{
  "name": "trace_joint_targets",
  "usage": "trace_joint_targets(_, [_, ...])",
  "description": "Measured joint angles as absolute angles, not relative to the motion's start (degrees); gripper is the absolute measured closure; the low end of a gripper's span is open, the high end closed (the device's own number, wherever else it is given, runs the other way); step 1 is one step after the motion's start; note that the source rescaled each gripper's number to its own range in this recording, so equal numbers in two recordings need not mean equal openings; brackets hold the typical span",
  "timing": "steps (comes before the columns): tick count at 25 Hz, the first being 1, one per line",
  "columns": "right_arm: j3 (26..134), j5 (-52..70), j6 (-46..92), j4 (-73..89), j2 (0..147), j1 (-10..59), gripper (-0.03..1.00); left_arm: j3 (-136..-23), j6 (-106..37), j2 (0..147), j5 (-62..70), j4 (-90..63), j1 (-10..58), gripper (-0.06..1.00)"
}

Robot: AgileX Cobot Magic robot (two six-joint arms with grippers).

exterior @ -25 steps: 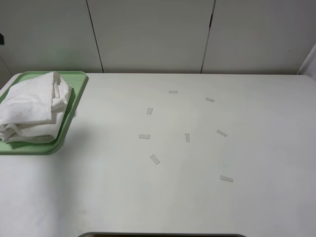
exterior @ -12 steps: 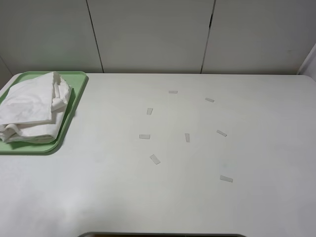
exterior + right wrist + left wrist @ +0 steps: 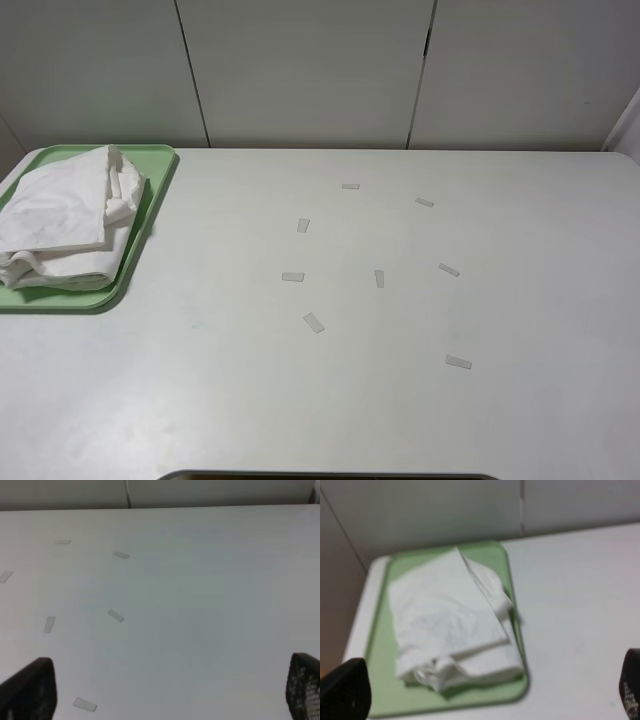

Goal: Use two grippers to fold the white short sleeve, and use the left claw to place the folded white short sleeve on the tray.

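- Overhead view: white table (image 3: 400, 400) with the tray (image 3: 160, 170) at its far left corner, light green, low rim. The white short sleeve (image 3: 62, 215) lies folded on it in a rumpled stack, covering most of the tray floor; one fold droops toward the tray's right rim. Neither arm nor gripper appears in this view.
- Same view: eight tape strips (image 3: 314, 322) scattered loosely over the middle and right of the table, well apart from the tray. Pale wall panels (image 3: 300, 70) behind the table.
- Left wrist view: left claw (image 3: 485, 700) seen only as two dark fingertips (image 3: 347, 690) at the picture's opposite lower corners, spread wide, nothing between them, touching nothing. Picture is blurred. The tray (image 3: 505, 565) and the white short sleeve (image 3: 445, 625) sit on the table ahead of the claw, clear of both tips. This view shows the layered edges of the fold on the near side, bunched and uneven, which the overhead view gives less plainly.
- Right wrist view: right gripper (image 3: 170, 690) likewise spread wide, both black fingertips (image 3: 30, 690) at the far lower corners, empty, hanging above bare table (image 3: 225, 580). Six tape strips (image 3: 115, 615) visible here; no tray or shirt in this view.
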State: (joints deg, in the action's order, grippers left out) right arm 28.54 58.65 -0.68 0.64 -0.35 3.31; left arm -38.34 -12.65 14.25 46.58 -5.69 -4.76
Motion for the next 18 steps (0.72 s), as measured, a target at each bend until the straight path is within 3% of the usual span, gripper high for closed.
trace_joint_targets(9, [28.5,58.6,-0.7,0.6,-0.3,3.3,-0.03,-34.2,-8.5,3.5,51.9,-5.7,-3.9,-0.05])
trace_joint_targets(12, [28.5,58.6,-0.7,0.6,-0.3,3.3,-0.03,-34.2,-5.8,-0.2,55.8,-6.5,-0.1,-0.05])
trace_joint_targets(18, [28.5,58.6,-0.7,0.6,-0.3,3.3,-0.03,-34.2,-4.6,-0.4,62.2,-6.5,1.1,-0.05])
